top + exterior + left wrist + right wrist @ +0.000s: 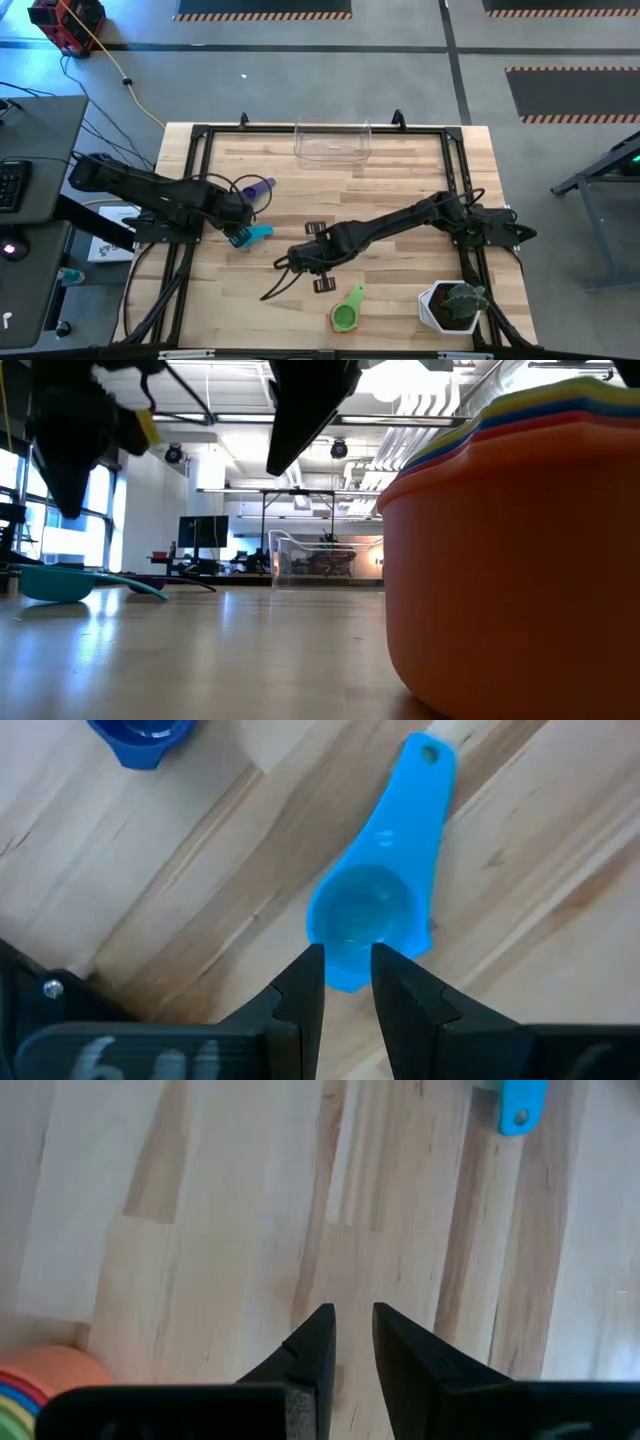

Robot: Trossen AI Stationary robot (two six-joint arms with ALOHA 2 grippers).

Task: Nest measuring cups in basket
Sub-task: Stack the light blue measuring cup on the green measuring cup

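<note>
A light blue measuring cup [256,233] lies on the table, bowl up in the low view [60,582]. My left gripper [347,965] hovers just above its bowl [365,920], fingers a narrow gap apart, touching nothing. A dark blue or purple cup [262,187] lies just beyond it. A nested stack of cups, green on top [347,312] and orange at the bottom [520,560], stands near the front edge. My right gripper [353,1320] hangs over bare wood at mid-table, narrowly open and empty. The clear basket [332,142] stands at the far edge.
A white pot with a green plant [452,305] stands at the front right corner, beside the cup stack. The black frame [190,200] runs along the table's edges. Bare wood lies between the right gripper and the basket.
</note>
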